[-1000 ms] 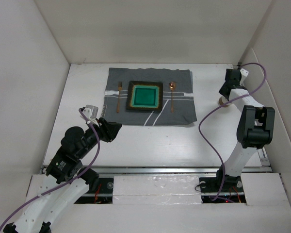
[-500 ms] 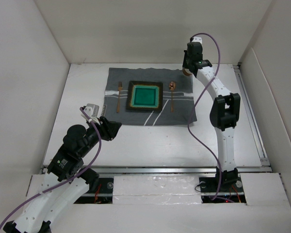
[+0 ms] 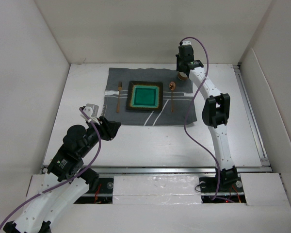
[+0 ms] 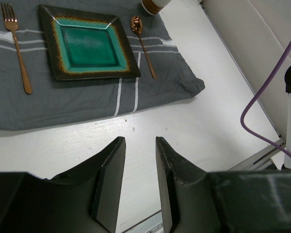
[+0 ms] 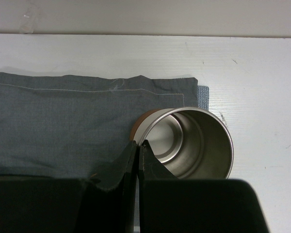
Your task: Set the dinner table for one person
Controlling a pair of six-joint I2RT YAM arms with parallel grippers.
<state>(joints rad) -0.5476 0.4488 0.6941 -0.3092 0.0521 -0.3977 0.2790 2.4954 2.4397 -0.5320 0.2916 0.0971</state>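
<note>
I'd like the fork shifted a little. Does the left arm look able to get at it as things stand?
Probably yes: the left gripper is open, holds nothing, and only bare table and cloth lie between it and the fork.

right end effector clamped, left end effector parted.

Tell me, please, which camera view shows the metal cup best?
The right wrist view: the metal cup appears large, its inside visible, its rim pinched by the right gripper. Top external shows it as a speck; left wrist shows only a cropped part.
</note>
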